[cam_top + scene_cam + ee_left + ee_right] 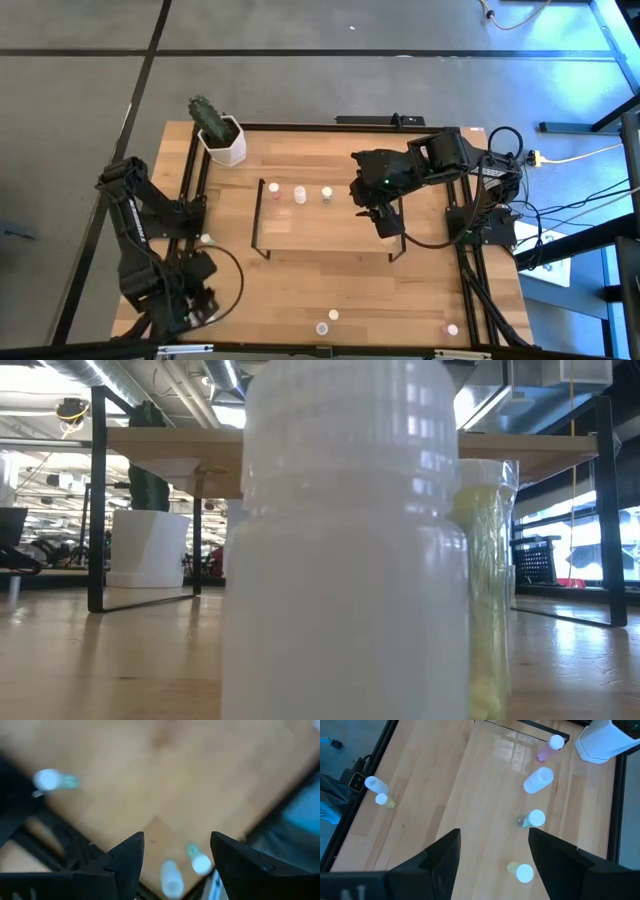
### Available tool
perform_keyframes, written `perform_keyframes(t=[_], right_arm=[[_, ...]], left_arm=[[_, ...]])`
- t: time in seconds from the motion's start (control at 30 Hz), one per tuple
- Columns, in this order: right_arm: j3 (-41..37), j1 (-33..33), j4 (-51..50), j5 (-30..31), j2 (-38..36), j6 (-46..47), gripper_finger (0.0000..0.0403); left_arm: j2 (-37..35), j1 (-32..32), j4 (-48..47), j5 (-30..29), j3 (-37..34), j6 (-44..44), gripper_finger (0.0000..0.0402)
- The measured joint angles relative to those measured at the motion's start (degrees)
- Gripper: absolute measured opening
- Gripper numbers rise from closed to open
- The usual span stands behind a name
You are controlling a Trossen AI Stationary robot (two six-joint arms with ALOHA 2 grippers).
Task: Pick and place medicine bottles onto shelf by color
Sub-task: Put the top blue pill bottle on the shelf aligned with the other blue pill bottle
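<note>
The shelf [325,228] stands mid-table. Small capped medicine bottles stand on its top board: a pink one [547,747], a white one [538,780], a pale green one [532,819] and a yellow one [520,870]. My right gripper [492,850] hangs open above the shelf's right end [388,225], touching nothing. My left gripper [203,305] is open above the table's near left corner. In its blurred wrist view two bottles [172,877] [200,862] show between its fingers [177,855], lower down. More bottles stand on the table [205,239] [333,315] [452,329].
A white hexagonal pot with a cactus [222,140] stands at the far left corner. A white bottle [345,560] and a yellow-green one [485,590] stand right before the low camera. Black frame rails [190,180] run along the table's sides.
</note>
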Motion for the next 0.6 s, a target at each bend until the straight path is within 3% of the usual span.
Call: perform_keyframes(t=[0.2,0.43,0.6], right_arm=[[-0.02,0.0,0.0,-0.11,0.0,0.0,0.0236],[-0.02,0.0,1.09,-0.13,0.0,0.0,0.0236],[-0.02,0.0,1.33,-0.13,0.0,0.0,0.0236]], left_arm=[[-1.37,3.54,-7.87,0.28,-0.1,-20.02,0.0222],[-2.8,9.25,-7.43,-0.75,-0.84,-18.96,0.0222],[-2.8,11.46,-7.53,-0.73,-5.03,-17.93,0.0222]])
